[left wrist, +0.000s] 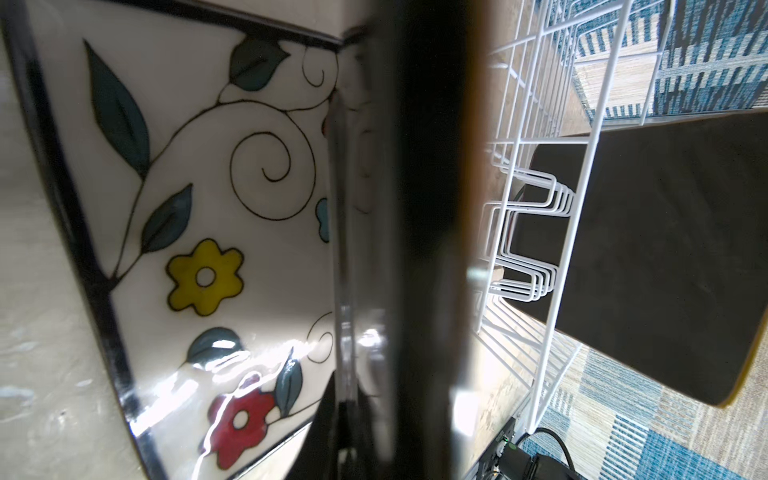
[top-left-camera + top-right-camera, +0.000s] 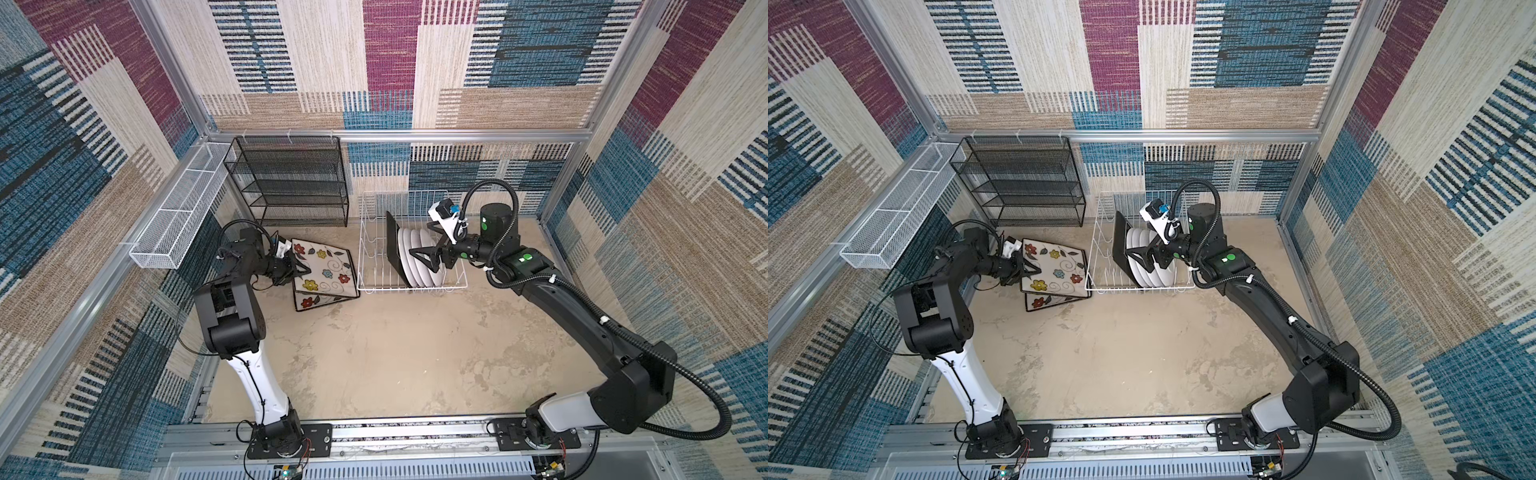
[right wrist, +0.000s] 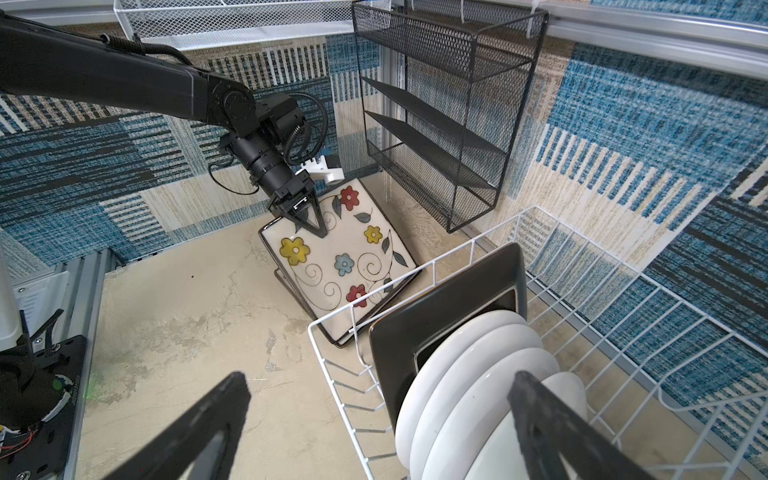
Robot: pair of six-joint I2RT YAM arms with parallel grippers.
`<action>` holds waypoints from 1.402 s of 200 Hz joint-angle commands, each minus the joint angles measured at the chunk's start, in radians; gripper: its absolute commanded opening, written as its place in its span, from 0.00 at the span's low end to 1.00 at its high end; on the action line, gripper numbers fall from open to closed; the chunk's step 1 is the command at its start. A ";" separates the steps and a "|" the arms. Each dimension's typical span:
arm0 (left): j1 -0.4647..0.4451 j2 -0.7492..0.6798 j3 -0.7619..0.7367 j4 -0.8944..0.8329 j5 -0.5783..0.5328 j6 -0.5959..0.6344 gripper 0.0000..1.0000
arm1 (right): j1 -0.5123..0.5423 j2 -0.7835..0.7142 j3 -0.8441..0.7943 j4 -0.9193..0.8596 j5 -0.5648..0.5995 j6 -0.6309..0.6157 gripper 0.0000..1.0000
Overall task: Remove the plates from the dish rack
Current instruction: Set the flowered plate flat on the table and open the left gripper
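Two plates out: square, flowered, face up on the table (image 2: 395,353) just beside the dish rack (image 2: 386,289). The top square plate (image 2: 324,266) sits askew on the lower square plate (image 2: 309,302), whose corner shows beneath.
Five plates to go: in the dish rack, the racked square plate (image 3: 449,307) stands on edge, black face outward. The round white plates (image 3: 469,374), four by my count, are packed upright just behind it.
Left gripper (image 3: 311,226): fingers pinched on the rim of the top square plate, one lying over its face. A flat plate offers little purchase except at its edge. Whether it rests fully on the plate below or is tipped, I cannot tell.
Right gripper (image 2: 419,237): fingers spread wide above the racked plates, touching none, so they can drop astride a rim.
Why upright: the prongs keep each plate on edge, leaving the top rims open to a pinch from above.
Step in hand: probably setting the second square plate down on the stack.
Next move: the racked square plate looks the natural pick, since its outer side is free. It should lift straight up to clear the prongs.
Risk: the round plates touch one another, so an angled pull could drag a neighbour or shift the light wire rack.
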 commanded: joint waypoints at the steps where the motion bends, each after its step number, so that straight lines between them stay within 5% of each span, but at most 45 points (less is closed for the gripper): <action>1: 0.005 0.013 -0.010 -0.029 -0.132 0.058 0.06 | 0.002 0.000 0.006 0.004 0.004 0.013 1.00; 78: 0.020 0.041 -0.040 -0.010 -0.158 0.049 0.29 | 0.005 0.019 0.020 -0.002 0.000 0.017 1.00; 280: 0.047 0.035 -0.008 -0.026 -0.312 0.008 0.50 | 0.011 0.022 0.017 0.014 0.014 0.017 1.00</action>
